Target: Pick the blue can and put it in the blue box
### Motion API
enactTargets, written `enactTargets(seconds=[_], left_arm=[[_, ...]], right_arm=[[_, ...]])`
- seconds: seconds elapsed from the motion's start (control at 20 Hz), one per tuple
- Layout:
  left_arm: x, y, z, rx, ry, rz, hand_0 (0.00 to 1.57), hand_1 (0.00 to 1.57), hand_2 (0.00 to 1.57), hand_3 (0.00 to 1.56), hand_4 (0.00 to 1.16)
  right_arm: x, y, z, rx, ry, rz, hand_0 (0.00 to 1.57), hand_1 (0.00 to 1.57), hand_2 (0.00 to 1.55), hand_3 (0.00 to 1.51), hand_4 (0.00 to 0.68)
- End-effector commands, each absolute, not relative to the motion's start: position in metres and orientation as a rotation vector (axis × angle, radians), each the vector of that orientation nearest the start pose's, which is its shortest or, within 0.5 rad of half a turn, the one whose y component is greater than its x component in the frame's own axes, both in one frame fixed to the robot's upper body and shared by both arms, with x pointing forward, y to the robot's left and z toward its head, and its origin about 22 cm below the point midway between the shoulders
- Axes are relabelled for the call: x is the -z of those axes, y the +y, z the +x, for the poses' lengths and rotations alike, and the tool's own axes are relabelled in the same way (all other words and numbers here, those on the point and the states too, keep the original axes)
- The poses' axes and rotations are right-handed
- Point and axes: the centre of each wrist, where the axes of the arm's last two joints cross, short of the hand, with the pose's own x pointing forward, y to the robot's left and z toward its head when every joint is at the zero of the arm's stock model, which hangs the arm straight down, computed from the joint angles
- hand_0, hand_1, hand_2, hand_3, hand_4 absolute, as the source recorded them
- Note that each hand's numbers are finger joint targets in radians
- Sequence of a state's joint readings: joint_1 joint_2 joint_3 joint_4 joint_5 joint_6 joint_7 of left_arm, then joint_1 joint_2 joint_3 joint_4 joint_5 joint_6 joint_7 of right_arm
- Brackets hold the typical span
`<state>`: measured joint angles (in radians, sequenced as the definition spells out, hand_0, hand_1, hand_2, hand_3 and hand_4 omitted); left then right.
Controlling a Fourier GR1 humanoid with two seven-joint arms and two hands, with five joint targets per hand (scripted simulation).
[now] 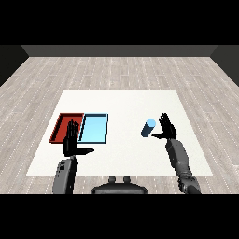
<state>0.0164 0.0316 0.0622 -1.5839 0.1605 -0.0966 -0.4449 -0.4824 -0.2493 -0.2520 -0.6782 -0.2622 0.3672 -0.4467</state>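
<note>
Matt white table (121,100), wood-plank floor (116,70).

On my table (121,100) two trays lie side by side at the left: one tray (59,125) outermost, the other (94,128) just right of it. The can (149,128) stands well right of both. My right hand (165,129) sits just beside the can, possibly touching. My left hand (73,142) hangs before the trays.

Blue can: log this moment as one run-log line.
blue can: on table, ungrasped | right robot hand: open beside can | left robot hand: open, idle | blue tray: no can inside
</note>
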Motion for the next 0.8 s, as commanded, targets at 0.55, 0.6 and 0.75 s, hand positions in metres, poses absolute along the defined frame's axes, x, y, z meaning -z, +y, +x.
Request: enactTargets(seconds=[0.55, 0.6, 0.75], left_arm=[[0.004, 0.25, 0.231, -0.11, -2.022, -0.092, 0.0, 0.0, 0.0, 0.0, 0.0], [-0.003, 0.23, 0.248, -0.124, -2.035, -0.103, 0.0, 0.0, 0.0, 0.0, 0.0], [0.005, 0.223, 0.243, -0.112, -2.032, -0.101, 0.0, 0.0, 0.0, 0.0, 0.0]], right_arm=[[0.065, -0.317, 0.344, 0.106, -1.605, 0.317, 0.0, 0.0, 0.0, 0.0, 0.0], [0.079, -0.295, 0.34, 0.134, -1.597, 0.305, 0.0, 0.0, 0.0, 0.0, 0.0], [0.077, -0.278, 0.345, 0.089, -1.634, 0.301, 0.0, 0.0, 0.0, 0.0, 0.0]])
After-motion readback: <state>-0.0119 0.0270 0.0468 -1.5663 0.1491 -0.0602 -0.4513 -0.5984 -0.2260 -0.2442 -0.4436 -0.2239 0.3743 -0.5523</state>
